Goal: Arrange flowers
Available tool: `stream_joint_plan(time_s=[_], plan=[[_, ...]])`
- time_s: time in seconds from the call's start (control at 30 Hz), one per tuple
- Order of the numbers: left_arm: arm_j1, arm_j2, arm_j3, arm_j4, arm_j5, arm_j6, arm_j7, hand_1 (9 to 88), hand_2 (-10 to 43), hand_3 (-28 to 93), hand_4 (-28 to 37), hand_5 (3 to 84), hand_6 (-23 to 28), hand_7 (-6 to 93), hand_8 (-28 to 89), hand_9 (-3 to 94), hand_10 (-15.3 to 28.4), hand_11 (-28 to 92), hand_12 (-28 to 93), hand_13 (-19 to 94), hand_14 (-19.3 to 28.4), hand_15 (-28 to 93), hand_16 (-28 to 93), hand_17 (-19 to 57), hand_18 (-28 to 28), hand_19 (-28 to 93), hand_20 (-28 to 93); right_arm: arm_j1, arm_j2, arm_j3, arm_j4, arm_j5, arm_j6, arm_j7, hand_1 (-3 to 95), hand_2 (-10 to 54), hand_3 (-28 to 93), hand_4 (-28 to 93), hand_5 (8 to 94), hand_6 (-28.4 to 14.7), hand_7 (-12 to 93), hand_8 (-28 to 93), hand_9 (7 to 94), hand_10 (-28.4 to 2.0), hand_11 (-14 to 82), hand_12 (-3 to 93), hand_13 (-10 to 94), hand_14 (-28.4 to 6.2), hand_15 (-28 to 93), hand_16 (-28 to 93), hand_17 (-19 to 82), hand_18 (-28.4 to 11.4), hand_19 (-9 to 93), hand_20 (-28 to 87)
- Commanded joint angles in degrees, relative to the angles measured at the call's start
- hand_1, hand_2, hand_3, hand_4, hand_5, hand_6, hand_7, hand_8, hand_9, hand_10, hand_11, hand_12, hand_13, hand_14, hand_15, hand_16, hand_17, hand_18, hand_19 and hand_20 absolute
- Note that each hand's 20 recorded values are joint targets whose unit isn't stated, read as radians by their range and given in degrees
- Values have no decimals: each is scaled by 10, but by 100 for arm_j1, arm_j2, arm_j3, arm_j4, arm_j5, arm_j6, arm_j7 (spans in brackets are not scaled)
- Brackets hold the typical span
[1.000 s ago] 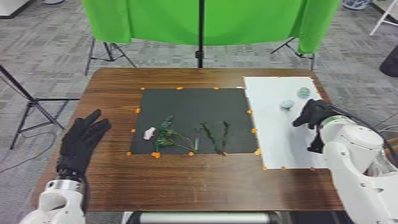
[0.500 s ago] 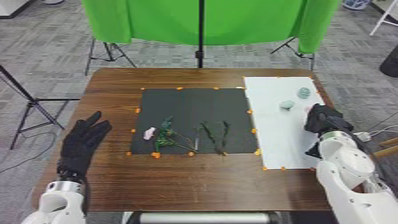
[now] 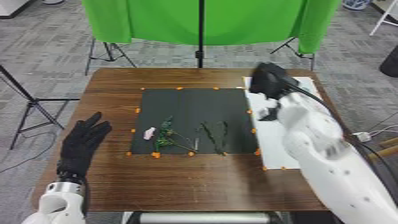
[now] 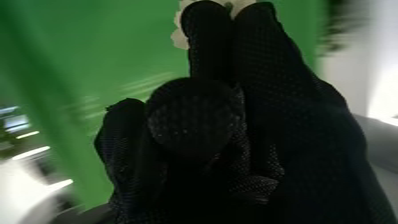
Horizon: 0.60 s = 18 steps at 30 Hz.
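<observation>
The wooden table (image 3: 195,185) bears a black mat (image 3: 188,107) and a white sheet (image 3: 276,150). The right hand (image 3: 271,84) is over the sheet's far part, a pale scalloped-edged piece (image 4: 180,37) at its tip – whether gripped, I cannot tell. The left hand (image 3: 78,145) hovers open beside the mat, whose leafy green sprig (image 3: 163,137), dark green stems (image 3: 211,136) and small pink flower (image 3: 149,133) are between both hands – nearer the left.
</observation>
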Motion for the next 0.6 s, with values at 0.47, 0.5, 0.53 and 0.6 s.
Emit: stream_joint_plan(time_s=[0.47, 0.5, 0.53, 0.6], plan=[[-283, 149, 295, 117, 3, -102, 14, 182, -38, 669, -277, 444, 70, 76, -57, 450, 155, 193, 137, 348, 176, 142, 43, 64, 128, 28, 180, 961, -3767, -689, 2717, -2617, -1081, -1494, 755, -74, 337, -32, 775, -14, 200, 95, 892, -97, 148, 364, 891, -9, 583, 362, 641, -77, 932, 505], [-339, 170, 324, 141, 1, -127, 2, 179, -37, 668, -277, 442, 69, 76, -57, 450, 155, 192, 136, 348, 175, 142, 42, 64, 128, 28, 180, 984, -3816, -634, 2793, -2743, -1073, -1527, 751, -75, 344, -38, 775, -13, 201, 95, 893, -96, 146, 365, 893, -10, 583, 362, 641, -77, 932, 504], [-339, 174, 328, 136, 6, -123, 6, 178, -36, 666, -277, 441, 68, 74, -57, 449, 154, 191, 135, 348, 175, 142, 41, 63, 128, 28, 180, 986, -3900, -560, 2891, -2881, -1029, -1597, 749, -76, 348, -40, 775, -12, 202, 95, 893, -96, 145, 366, 893, -10, 583, 362, 641, -77, 932, 504], [-367, 177, 350, 148, 7, -132, 19, 177, -34, 664, -278, 441, 67, 73, -56, 450, 155, 190, 135, 349, 175, 141, 40, 63, 128, 28, 179, 987, -4001, -461, 3001, -3062, -1042, -1606, 734, -82, 384, -64, 774, -10, 206, 93, 898, -93, 133, 374, 894, -10, 581, 364, 642, -78, 932, 503]])
